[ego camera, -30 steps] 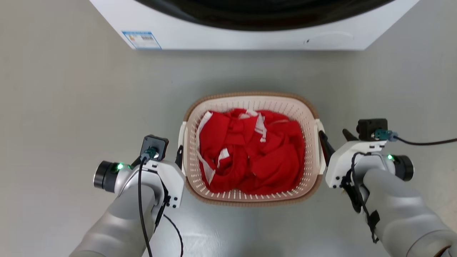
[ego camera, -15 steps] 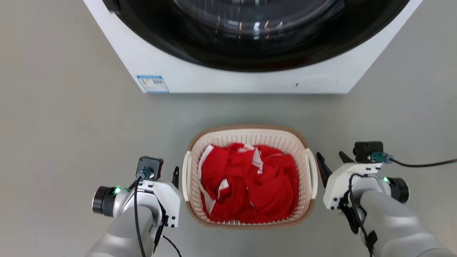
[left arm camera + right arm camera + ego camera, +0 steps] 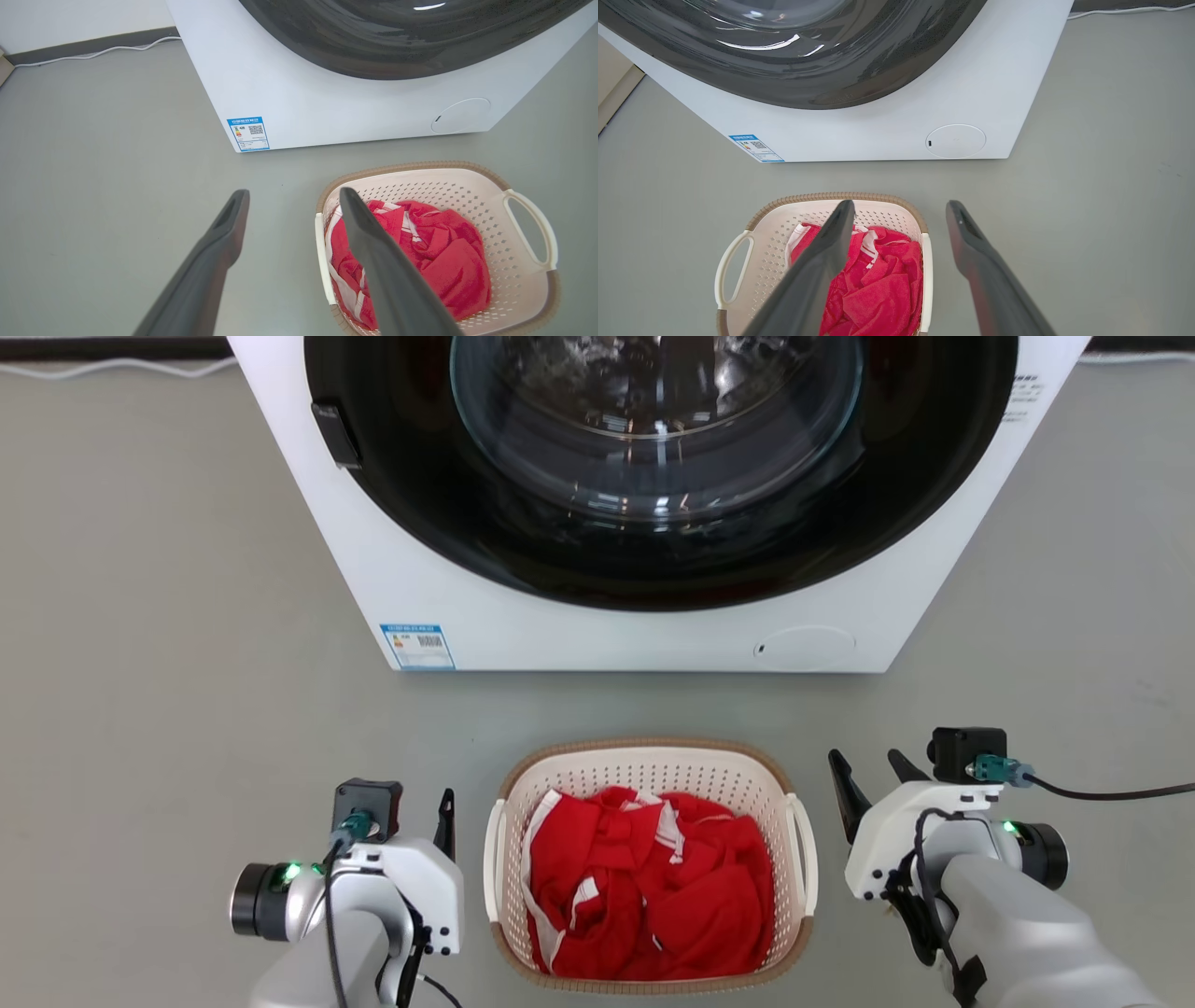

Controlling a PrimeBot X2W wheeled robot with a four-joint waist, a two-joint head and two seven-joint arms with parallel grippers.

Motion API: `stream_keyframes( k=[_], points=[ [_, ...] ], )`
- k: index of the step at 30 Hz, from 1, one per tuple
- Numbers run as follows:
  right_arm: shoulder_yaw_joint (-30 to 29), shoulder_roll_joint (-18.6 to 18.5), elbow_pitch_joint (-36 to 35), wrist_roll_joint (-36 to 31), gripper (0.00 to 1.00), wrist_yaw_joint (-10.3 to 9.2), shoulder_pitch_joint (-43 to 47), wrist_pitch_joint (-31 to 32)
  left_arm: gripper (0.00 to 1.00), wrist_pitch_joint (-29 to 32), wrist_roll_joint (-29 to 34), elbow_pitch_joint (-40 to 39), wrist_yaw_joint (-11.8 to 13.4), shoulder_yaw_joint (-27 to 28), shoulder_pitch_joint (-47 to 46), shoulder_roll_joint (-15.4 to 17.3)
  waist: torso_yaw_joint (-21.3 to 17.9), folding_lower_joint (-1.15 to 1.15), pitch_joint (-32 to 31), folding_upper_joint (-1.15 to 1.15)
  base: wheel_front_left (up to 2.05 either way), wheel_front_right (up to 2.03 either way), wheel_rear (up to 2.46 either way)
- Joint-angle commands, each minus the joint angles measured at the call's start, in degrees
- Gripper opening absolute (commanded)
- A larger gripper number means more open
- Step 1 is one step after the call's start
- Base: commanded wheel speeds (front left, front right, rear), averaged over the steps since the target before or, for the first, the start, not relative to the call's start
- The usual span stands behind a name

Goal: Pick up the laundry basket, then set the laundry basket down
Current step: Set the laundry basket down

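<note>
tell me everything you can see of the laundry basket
The laundry basket is a rounded-rectangular cream tub, plastic by its look, with walls perforated in rows of small holes, a brown woven-look rim and a white loop handle on each short side. It stands upright on the grey floor in front of the washing machine, apart from it, and holds crumpled red cloth with white trim. The left tool and right tool flank it, open, touching nothing.

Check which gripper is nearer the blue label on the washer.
Left. In the head view the left gripper sits almost directly below the blue label, left of the laundry basket; the right gripper is right of it, below the far corner of the washing machine.
</note>
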Motion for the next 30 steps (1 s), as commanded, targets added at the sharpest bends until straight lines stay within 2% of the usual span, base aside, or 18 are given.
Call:
stream_keyframes(
  k=[1,6,11,19,25,30],
  points=[
    [-0.4,0.3,-0.8,-0.9,1.0,0.12,0.7,-1.2,1.0,-0.7,1.4,-1.7,0.8,2.4,0.3,1.7,-0.2,0.0,-0.8,0.0,0.0,0.0,0.0],
    [-6.3,0.3,-2.2,-6.5,1.0,0.12,0.7,-1.2,1.0,-0.7,7.4,-9.0,1.9,11.0,4.9,3.4,-0.5,0.0,-2.1,0.0,0.0,0.0,0.0],
    [-14.7,-0.6,-6.4,-14.6,1.0,0.12,2.7,-1.2,1.0,-0.7,13.8,-14.5,2.0,17.7,9.5,4.2,-0.9,0.0,-3.3,0.0,0.0,0.0,0.0],
    [-29.4,-1.8,-18.0,-30.6,1.0,0.12,10.7,-1.2,1.0,-0.7,22.6,-23.3,1.1,27.5,15.2,3.4,-0.9,0.0,-4.9,0.0,0.0,0.0,0.0],
    [-39.3,-0.8,-28.7,-41.1,1.0,0.12,18.7,-1.2,1.0,-0.7,28.6,-30.0,0.3,35.4,20.3,2.1,-1.1,0.0,-6.4,0.0,0.0,0.0,0.0],
    [-42.5,-0.2,-35.0,-45.3,1.0,0.12,23.1,-1.2,1.0,-0.7,31.7,-34.3,-0.2,40.4,24.7,0.8,-1.2,0.0,-7.3,0.0,0.0,0.0,0.0]
  ],
)
